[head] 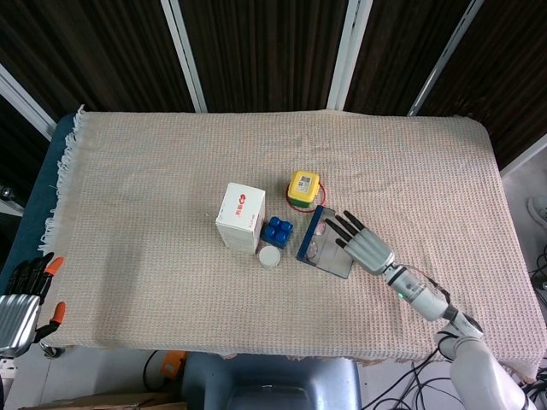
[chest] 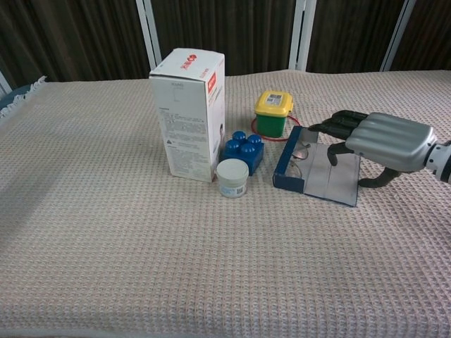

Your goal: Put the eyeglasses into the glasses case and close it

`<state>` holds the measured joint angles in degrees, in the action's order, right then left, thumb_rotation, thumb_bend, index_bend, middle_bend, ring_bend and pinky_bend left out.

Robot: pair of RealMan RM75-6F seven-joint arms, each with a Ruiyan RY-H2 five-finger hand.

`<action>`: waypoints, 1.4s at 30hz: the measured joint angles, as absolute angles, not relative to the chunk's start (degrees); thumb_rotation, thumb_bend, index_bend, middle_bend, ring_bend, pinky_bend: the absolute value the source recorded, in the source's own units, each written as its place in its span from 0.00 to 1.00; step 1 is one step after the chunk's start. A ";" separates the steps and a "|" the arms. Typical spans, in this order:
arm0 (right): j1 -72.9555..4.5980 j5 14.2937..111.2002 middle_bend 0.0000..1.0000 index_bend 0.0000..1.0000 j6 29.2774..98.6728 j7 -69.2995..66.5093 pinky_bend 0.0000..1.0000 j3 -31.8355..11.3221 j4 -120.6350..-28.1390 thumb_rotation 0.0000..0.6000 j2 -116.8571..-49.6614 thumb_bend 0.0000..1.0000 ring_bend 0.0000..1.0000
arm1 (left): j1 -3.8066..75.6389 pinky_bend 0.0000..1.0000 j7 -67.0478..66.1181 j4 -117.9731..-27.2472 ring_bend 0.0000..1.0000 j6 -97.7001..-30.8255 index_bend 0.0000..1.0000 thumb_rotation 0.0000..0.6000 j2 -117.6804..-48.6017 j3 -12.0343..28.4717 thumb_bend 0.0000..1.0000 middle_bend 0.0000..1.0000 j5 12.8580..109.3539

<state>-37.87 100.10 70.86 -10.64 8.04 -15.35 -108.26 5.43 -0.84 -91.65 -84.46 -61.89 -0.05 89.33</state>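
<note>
The glasses case (head: 325,243) lies open near the middle of the desk (head: 154,179), somewhat toward the front edge, its blue wall standing on the left and its grey lid flap laid flat toward the right edge. The eyeglasses (chest: 301,153) rest inside the case against the blue wall. The right hand (head: 366,245) is over the lid flap with fingers (chest: 337,125) spread and extended toward the case, grasping nothing; the chest view shows the fingertips above the flap's far end, and whether they touch it cannot be told. The left hand (head: 19,299) is off the desk beyond the front left corner, fingers apart and empty. Just behind the case stands a green pot with a yellow lid (head: 302,188), a red ring around its base. Left of the case, a blue building block (head: 276,231) sits touching or nearly touching a white carton (head: 240,217), which stands upright. A small white-lidded jar (head: 269,258) stands just in front of the block. A woven beige cloth covers the desk.
</note>
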 measured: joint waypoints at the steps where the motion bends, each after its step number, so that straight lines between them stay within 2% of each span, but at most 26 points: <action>1: -37.92 99.99 0.07 0.53 70.72 -10.84 0.00 7.96 -15.27 1.00 -108.41 0.30 0.00 | 5.42 0.03 -0.84 -91.63 0.00 -84.49 0.00 1.00 -61.89 -0.06 0.45 0.00 89.35; 10: -38.17 98.73 0.07 0.54 69.69 -11.79 0.00 6.97 -14.33 1.00 -110.10 0.31 0.00 | 5.25 0.03 -1.65 -91.56 0.00 -84.96 0.00 1.00 -62.20 0.27 0.45 0.00 88.91; 13: -38.27 98.47 0.07 0.55 69.40 -12.15 0.00 6.77 -14.04 1.00 -110.67 0.38 0.00 | 5.12 0.03 -2.38 -91.61 0.00 -85.26 0.00 1.00 -62.43 0.48 0.45 0.00 88.60; 18: -38.56 98.22 0.08 0.56 69.35 -12.46 0.00 6.56 -13.50 1.00 -111.44 0.44 0.00 | 4.95 0.03 -3.46 -91.77 0.00 -85.61 0.00 1.00 -62.84 0.83 0.45 0.00 88.06; 30: -39.90 96.83 0.09 0.59 71.17 -12.97 0.00 4.72 -13.60 1.00 -111.95 0.45 0.00 | 4.81 0.03 -3.72 -91.97 0.00 -85.84 0.00 1.00 -62.89 0.89 0.45 0.00 88.04; 38: -43.19 95.51 0.10 0.65 69.71 -10.79 0.00 2.97 -14.63 1.00 -113.36 0.45 0.00 | 4.82 0.03 -3.39 -92.12 0.00 -85.71 0.00 1.00 -62.67 0.96 0.45 0.00 87.89; 42: -43.62 95.42 0.12 0.68 68.48 -10.22 0.00 3.00 -14.95 1.00 -113.60 0.49 0.00 | 4.81 0.03 -3.03 -92.06 0.00 -85.71 0.00 1.00 -62.59 0.89 0.45 0.00 88.04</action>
<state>-43.62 95.42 68.48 -10.22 3.00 -14.95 -113.60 4.81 -3.03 -92.06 -85.71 -62.59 0.89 88.04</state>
